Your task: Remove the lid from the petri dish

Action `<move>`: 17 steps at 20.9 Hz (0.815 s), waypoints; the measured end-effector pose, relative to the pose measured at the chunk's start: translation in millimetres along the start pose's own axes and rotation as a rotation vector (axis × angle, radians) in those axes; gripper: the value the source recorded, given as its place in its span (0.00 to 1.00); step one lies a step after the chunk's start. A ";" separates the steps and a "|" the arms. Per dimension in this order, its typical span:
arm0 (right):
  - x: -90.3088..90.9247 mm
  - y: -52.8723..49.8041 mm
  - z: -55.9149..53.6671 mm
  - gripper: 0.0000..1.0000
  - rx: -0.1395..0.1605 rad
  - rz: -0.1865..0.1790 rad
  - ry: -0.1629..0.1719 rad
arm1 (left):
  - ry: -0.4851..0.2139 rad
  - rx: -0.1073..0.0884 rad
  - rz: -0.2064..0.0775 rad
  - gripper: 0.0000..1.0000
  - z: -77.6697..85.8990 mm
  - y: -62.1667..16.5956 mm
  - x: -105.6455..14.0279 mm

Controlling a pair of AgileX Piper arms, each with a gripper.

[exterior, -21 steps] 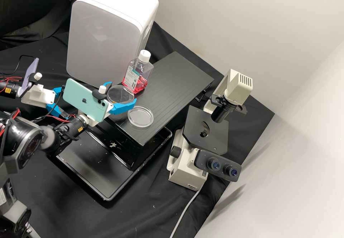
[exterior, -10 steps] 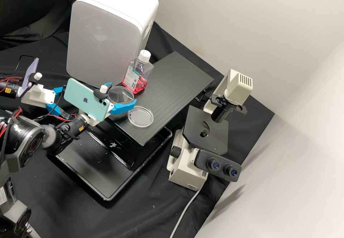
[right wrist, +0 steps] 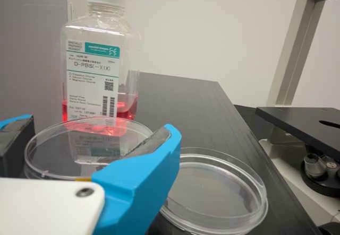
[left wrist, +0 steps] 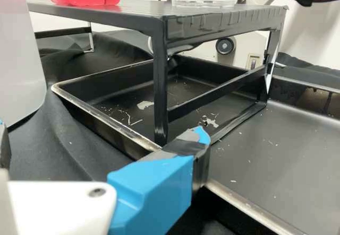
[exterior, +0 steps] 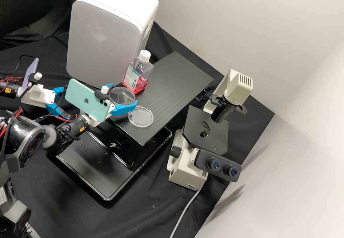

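We see two dark grey arms point(exterior: 22, 143), their white-bodied right gripper point(exterior: 122, 95) and left gripper point(exterior: 60, 100) wearing bright blue fingers point(right wrist: 143, 176), black tip pads point(left wrist: 192, 158) and one silver screw point(right wrist: 85, 192) each; a mint-green phone point(exterior: 86, 100) and a lilac phone point(exterior: 31, 72) ride the wrists, red and black cables point(exterior: 10, 77) trailing.

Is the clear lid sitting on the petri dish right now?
No, the jaws of the right gripper hold the lid beside the open petri dish on the black shelf.

clear, glossy plastic lid point(right wrist: 69, 145) and petri dish point(right wrist: 223, 192); matt, ribbed black shelf point(exterior: 172, 84) at frame centre; glossy black tray point(exterior: 89, 166) lower left; creased matt black cloth point(exterior: 161, 209) beneath.
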 end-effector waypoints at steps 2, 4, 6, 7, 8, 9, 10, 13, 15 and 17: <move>0.3 0.1 1.1 0.00 -0.001 0.001 -0.004 | 0.000 0.000 0.000 1.00 0.0 0.0 0.0; 1.2 -1.7 4.0 0.00 0.000 -0.003 -0.019 | 0.000 0.000 0.000 1.00 0.0 0.0 0.0; 1.6 -3.1 5.9 0.00 -0.003 -0.004 -0.030 | 0.000 0.000 0.000 1.00 0.0 0.0 0.0; 2.0 -4.3 6.9 0.00 -0.004 -0.008 -0.035 | 0.000 0.000 0.000 1.00 0.0 0.0 0.0; 2.1 -4.7 7.3 0.00 -0.007 -0.008 -0.035 | 0.000 0.000 0.000 1.00 0.0 0.0 0.0; 2.1 -4.7 7.3 0.00 -0.007 -0.008 -0.035 | 0.000 0.000 0.000 1.00 0.0 0.0 0.0; 2.1 -4.6 7.2 1.00 -0.007 -0.007 -0.034 | 0.000 0.000 0.000 1.00 0.0 0.0 0.0; 2.1 -4.6 7.2 1.00 -0.007 -0.007 -0.034 | 0.000 0.000 0.000 1.00 0.0 0.0 0.0; 2.1 -4.6 7.2 1.00 -0.007 -0.007 -0.034 | 0.000 0.000 0.000 1.00 0.0 0.0 0.0; 2.1 -4.6 7.2 1.00 -0.007 -0.007 -0.034 | 0.000 0.000 0.000 1.00 0.0 0.0 0.0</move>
